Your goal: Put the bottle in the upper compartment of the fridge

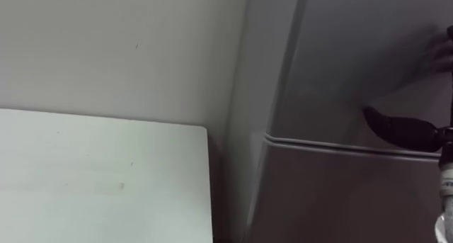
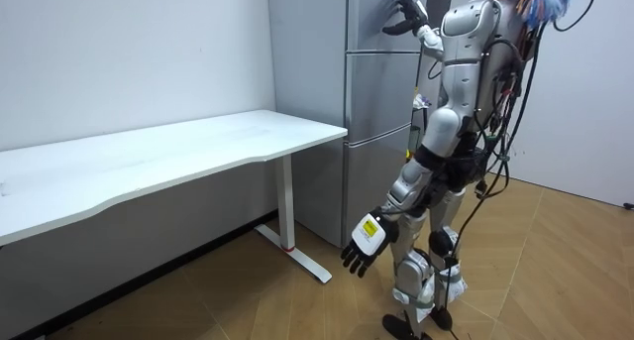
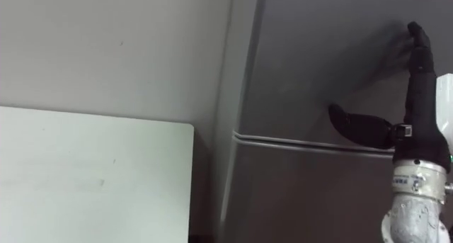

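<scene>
Up high, right hand flat against upper fridge door

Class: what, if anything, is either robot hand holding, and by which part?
Nothing. The right hand lies open against the upper fridge door; the left hand hangs empty.

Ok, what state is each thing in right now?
upper door: shut
door below it: shut
right robot hand: open, fingers straight against the upper door
left robot hand: open, hanging by its side
</scene>
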Tool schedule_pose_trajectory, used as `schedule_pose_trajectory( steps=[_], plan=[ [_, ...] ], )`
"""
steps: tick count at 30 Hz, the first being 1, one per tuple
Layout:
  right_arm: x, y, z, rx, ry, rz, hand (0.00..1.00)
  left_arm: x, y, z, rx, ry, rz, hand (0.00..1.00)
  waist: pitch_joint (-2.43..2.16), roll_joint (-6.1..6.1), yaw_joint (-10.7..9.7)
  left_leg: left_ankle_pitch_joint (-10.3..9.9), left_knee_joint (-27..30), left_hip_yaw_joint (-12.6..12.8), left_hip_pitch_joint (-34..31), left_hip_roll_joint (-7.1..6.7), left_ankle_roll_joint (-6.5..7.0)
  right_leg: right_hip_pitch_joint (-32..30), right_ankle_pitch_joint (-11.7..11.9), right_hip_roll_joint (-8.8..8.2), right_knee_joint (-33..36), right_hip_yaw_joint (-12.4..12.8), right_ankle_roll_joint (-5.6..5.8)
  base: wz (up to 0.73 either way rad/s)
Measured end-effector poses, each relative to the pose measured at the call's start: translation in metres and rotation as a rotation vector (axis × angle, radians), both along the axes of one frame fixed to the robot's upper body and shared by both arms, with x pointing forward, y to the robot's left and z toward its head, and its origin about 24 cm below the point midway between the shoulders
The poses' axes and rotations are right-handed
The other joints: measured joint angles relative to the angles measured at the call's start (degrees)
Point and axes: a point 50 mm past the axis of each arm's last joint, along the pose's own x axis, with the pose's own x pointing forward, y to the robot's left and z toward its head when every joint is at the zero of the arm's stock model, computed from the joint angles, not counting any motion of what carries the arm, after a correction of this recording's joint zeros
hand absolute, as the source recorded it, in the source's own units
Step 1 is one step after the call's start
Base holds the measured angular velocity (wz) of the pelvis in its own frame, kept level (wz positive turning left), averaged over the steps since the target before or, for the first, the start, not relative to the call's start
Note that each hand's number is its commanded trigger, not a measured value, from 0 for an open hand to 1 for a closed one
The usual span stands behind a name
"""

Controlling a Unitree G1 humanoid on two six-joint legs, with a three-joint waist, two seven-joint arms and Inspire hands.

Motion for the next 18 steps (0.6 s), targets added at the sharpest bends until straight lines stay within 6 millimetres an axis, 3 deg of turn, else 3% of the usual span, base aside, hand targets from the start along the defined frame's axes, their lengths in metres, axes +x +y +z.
schedule_pose_trajectory(
  steps=[7, 11, 18],
  plan=[
    [-0.029, -0.036, -0.032, 0.166, 0.096, -0.122, 0.00, -0.007, 0.001, 0.000, 0.016, -0.008, 0.058, 0.00, -0.31, 0.84, -1.56, -0.25, -0.57, 0.45, -0.22, -0.13, 0.08, -0.26, -0.07, -0.05, 0.13, 0.24, 0.20, -0.02],
    [-0.039, -0.052, -0.034, 0.295, 0.055, -0.196, 0.00, -0.016, 0.001, 0.000, 0.010, -0.012, 0.089, 0.00, -0.60, 2.26, -3.19, -0.17, -1.79, 1.48, 0.10, -0.02, -0.07, -0.70, -0.07, 0.00, 0.16, 0.19, 0.19, -0.09],
    [-0.061, -0.080, -0.037, 0.388, 0.006, -0.336, 0.00, -0.021, 0.002, 0.001, 0.022, -0.029, 0.118, 0.00, -0.26, 1.95, -5.43, -0.09, -3.03, 1.66, 0.57, -0.07, -0.30, -0.92, -0.62, 0.05, 0.07, 0.39, 0.22, -0.01]
  ],
)
